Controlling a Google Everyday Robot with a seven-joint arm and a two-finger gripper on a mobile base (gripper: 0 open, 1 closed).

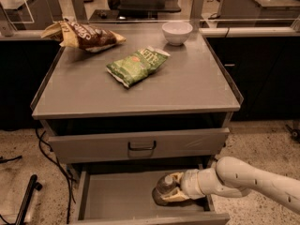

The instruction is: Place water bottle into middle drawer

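The water bottle, clear and brownish in this light, sits low inside the open middle drawer, toward its right side and just above or on the bare grey floor. My gripper reaches in from the right on a white arm. Its cream fingers stand on either side of the bottle and are shut on it. The bottle's label is hidden.
Above the open drawer is a grey drawer front with a black loop handle. On the cabinet top lie a green chip bag, a brown snack bag and a white bowl. Black cables hang at the left.
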